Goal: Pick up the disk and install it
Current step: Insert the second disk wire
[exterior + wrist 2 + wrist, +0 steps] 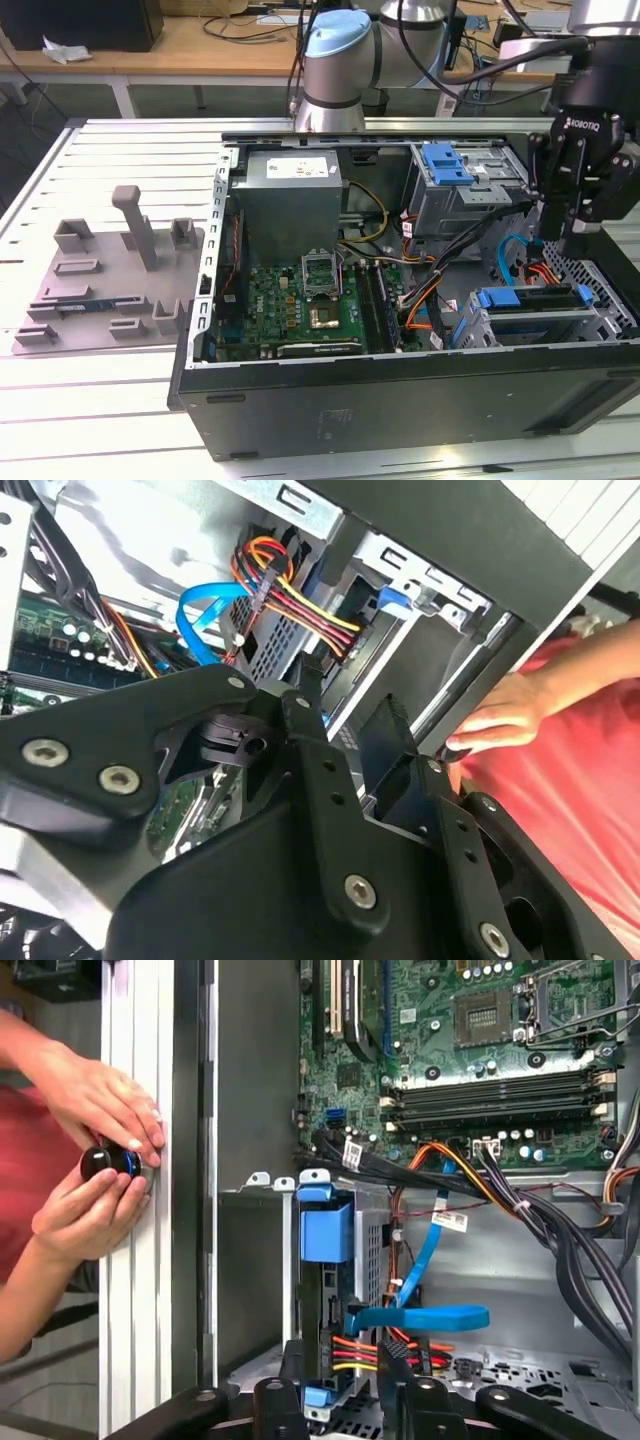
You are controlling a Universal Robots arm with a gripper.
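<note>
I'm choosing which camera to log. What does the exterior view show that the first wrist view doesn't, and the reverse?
The exterior view adds the grey fixture tray on the exterior view's left and the arm's base. The first wrist view adds a person's hands holding a black-and-blue knob at the edge of the table. Both show the motherboard, the blue cable and the gripper over the drive cage.

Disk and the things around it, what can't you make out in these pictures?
1. Disk, first wrist view: it sits edge-on in the cage, so its label is hidden, and cables cover its connector end.
2. Object in the person's hands, first wrist view: fingers cover part of it, so what it is is unclear.
3. Case, exterior view: its right end is cut off by the picture edge.
</note>
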